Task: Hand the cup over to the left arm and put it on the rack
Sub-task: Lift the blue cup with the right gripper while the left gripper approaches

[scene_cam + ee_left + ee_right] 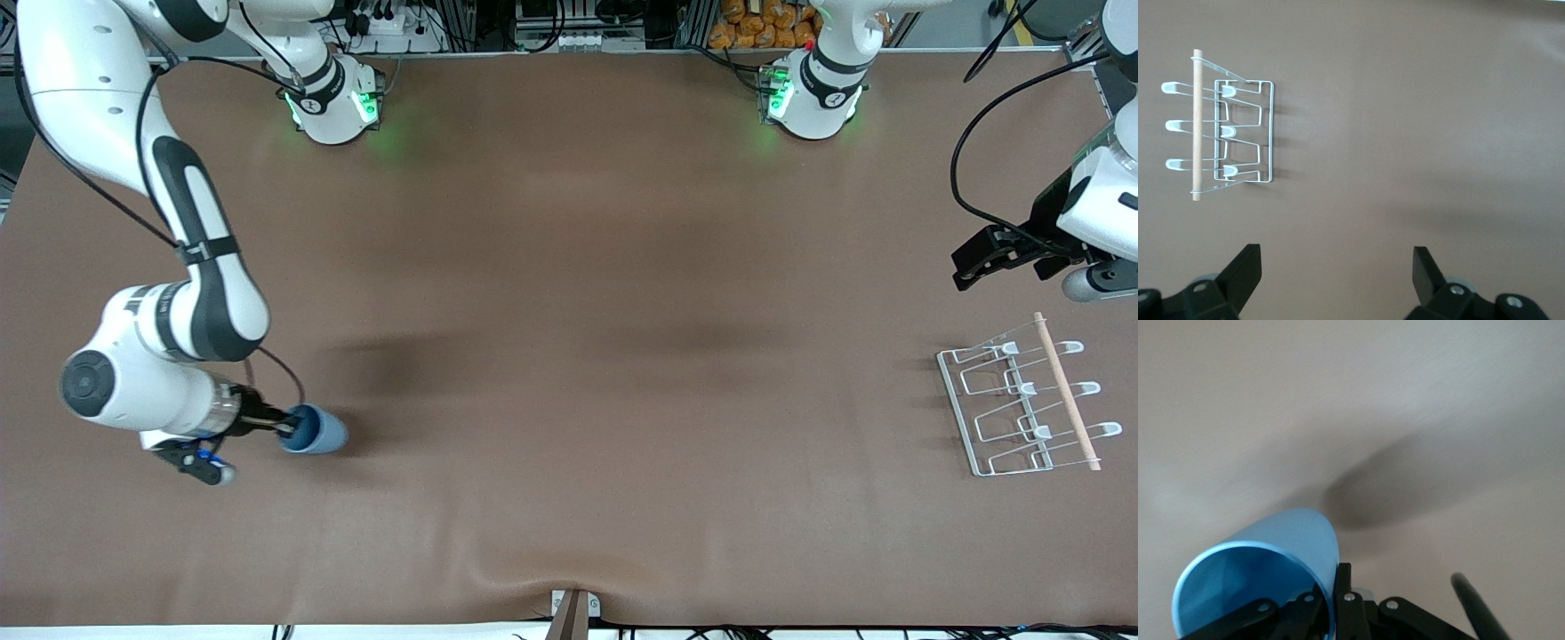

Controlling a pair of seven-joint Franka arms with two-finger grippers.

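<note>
The slate-blue cup (324, 433) is turned on its side at the right arm's end of the table, its mouth toward my right gripper (286, 429). That gripper is shut on the cup's rim. In the right wrist view the cup (1271, 550) has its wall pinched in my right gripper (1336, 590), one finger inside and one outside. The cup is clear of the table. The white wire rack (1022, 411) with its wooden dowel lies at the left arm's end. My left gripper (965, 271) waits open above the table near the rack (1238, 130), and my left gripper (1336, 267) holds nothing.
Brown cloth (587, 356) covers the whole table. The two arm bases (333, 102) (809, 98) stand along the edge farthest from the front camera. A small metal bracket (573, 609) sits at the nearest edge, mid-table.
</note>
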